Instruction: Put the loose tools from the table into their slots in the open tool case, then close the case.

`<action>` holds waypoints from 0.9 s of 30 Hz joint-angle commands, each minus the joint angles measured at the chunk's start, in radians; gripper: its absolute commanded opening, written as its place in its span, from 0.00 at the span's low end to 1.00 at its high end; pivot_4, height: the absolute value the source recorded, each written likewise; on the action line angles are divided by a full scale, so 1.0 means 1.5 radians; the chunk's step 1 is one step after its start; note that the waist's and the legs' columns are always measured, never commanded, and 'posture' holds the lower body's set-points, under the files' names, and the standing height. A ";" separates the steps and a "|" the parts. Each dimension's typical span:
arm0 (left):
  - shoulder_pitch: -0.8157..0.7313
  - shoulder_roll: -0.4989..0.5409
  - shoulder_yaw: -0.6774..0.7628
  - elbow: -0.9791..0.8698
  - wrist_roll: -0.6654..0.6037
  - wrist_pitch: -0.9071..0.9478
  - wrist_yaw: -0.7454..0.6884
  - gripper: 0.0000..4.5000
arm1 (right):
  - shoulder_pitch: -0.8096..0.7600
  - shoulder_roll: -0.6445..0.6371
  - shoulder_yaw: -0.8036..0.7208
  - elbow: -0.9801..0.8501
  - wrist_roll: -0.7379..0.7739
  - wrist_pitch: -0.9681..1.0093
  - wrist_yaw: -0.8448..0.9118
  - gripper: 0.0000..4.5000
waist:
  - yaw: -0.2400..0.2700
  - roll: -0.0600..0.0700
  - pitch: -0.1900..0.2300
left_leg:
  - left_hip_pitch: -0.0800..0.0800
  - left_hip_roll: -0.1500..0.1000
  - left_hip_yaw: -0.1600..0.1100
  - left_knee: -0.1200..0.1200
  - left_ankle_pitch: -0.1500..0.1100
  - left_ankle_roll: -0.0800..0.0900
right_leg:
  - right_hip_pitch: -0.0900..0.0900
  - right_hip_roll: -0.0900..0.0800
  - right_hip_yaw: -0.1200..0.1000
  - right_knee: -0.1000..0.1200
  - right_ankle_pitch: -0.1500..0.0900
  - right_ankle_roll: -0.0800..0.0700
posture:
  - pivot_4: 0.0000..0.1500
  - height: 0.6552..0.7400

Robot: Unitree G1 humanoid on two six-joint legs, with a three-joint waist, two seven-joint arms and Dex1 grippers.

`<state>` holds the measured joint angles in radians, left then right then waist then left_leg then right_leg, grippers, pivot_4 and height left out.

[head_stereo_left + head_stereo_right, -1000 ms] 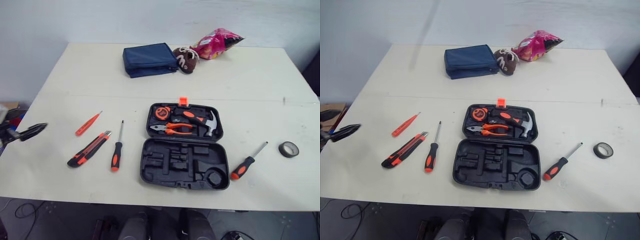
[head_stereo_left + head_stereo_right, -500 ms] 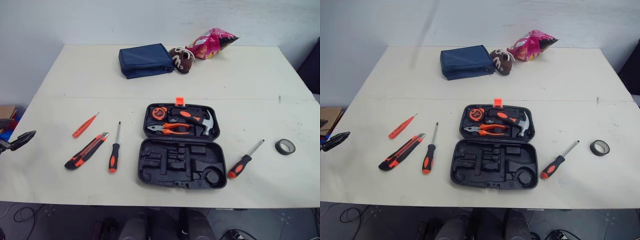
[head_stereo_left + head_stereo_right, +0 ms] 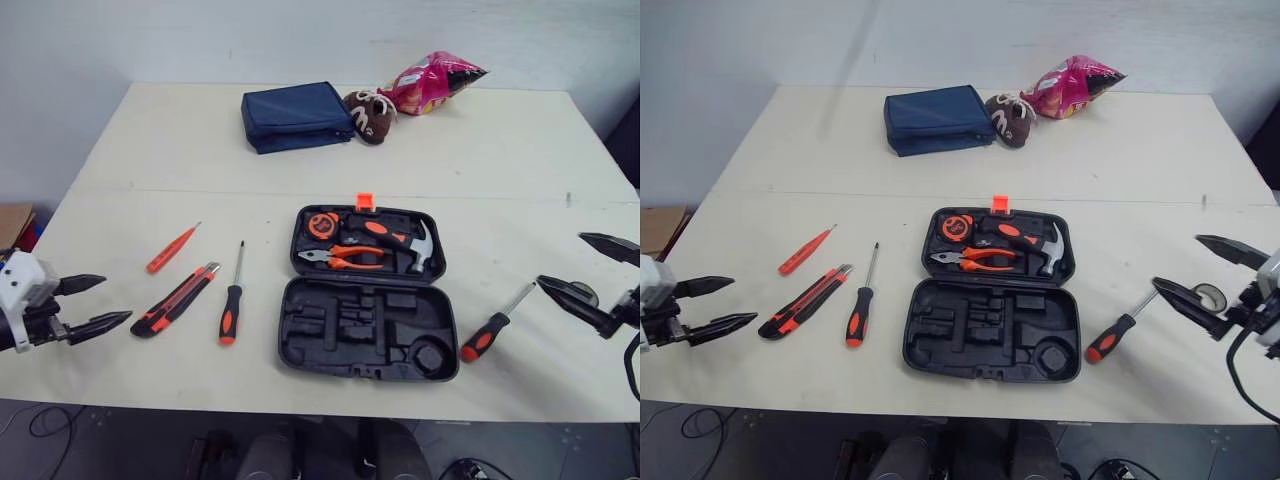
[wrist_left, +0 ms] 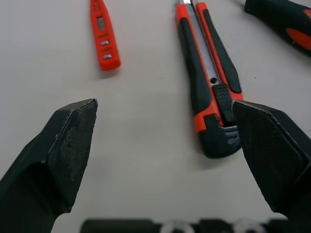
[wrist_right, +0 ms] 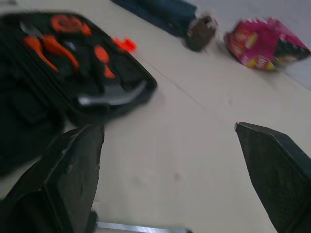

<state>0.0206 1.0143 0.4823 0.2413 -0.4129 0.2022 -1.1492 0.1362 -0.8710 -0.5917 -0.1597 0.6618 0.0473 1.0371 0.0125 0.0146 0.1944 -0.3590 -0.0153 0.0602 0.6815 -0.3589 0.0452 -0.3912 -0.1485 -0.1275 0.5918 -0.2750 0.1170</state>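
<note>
Hovering agape, left tool (image 3: 117, 299) apparently overhangs bare table (image 3: 90, 355) edge.

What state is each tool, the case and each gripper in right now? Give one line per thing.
tool case: open, lying flat, lower slots empty
hammer: seated in case
pliers: seated in case
tape measure: seated in case
utility knife: loose on table
red tester: loose on table
left screwdriver: loose on table
right screwdriver: loose on table
tape roll: loose on table
left gripper: open, empty
right gripper: open, empty

Left hand (image 3: 117, 298) black, pointed, white wrist block (image 3: 18, 281); right hand (image 3: 1175, 260) black, pointed.
</note>
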 commanded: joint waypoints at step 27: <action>-0.010 -0.327 -0.167 -0.763 -0.027 0.804 0.702 0.99 | -0.102 0.118 0.177 -0.023 -0.015 -0.129 0.154 1.00 | 0.008 -0.004 -0.001 | 0.004 0.002 0.004 0.001 0.000 -0.001 | 0.001 0.009 0.009 0.001 0.001 0.000 | 1.00 1.00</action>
<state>0.0071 0.5386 0.2106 -0.8629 -0.4660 1.3883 -0.1168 -0.0151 -0.6942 -0.3204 -0.1815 0.6341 -0.1310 1.2637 0.0249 0.0087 0.1925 -0.3533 -0.0128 0.0664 0.6834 -0.3588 0.0438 -0.3899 -0.1346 -0.1131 0.5937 -0.2740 0.1168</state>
